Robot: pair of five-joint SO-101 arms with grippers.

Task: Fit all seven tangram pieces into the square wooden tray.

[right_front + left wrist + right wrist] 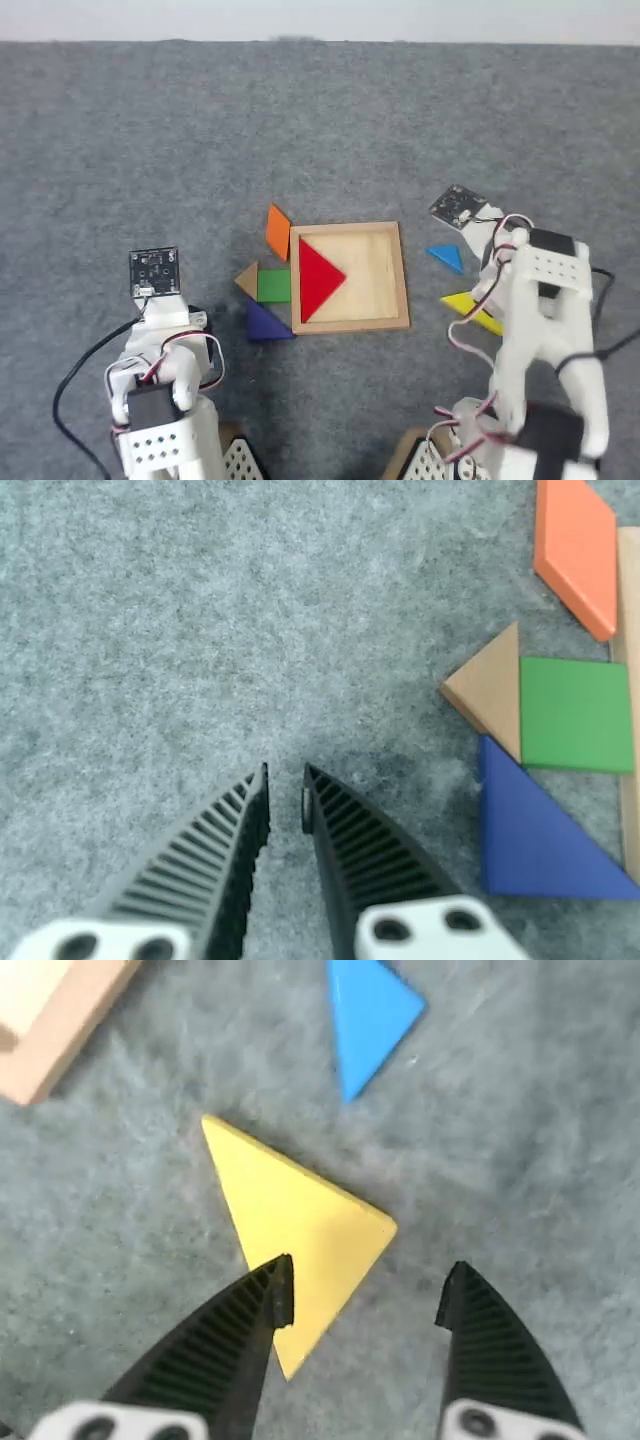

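**A:** Which step is in hand, do you reckon?

**B:** Picking up the yellow triangle [295, 1230], I'd judge. The right tool [368, 1285] is over it, spread wide and pinching nothing. One fingertip [275, 1290] is above the piece near one corner, and the other is out over the bare grey desk [150, 130] beside it. I can't tell whether either tip touches yet.

**A:** How should it be done well?

**B:** Shift the tool so both tips clear opposite edges, then go right down to the desk before closing. The piece looks thin and flat, so a tip landing on top would only pin it.

**A:** Where does the piece lie?

**B:** To the right of the square wooden tray [403, 275], towards its near corner and apart from the rim. The small blue triangle [447, 257] lies a little farther off. Only the red triangle [318, 278] is in the tray, against its left wall.

**A:** And the other arm?

**B:** The left tool [285, 780] is pressed nearly together and empty, over bare desk. It is left of the dark blue triangle [540, 840], green square [575, 715], tan triangle [495, 690] and orange parallelogram [578, 550], which lie outside the tray's left side.
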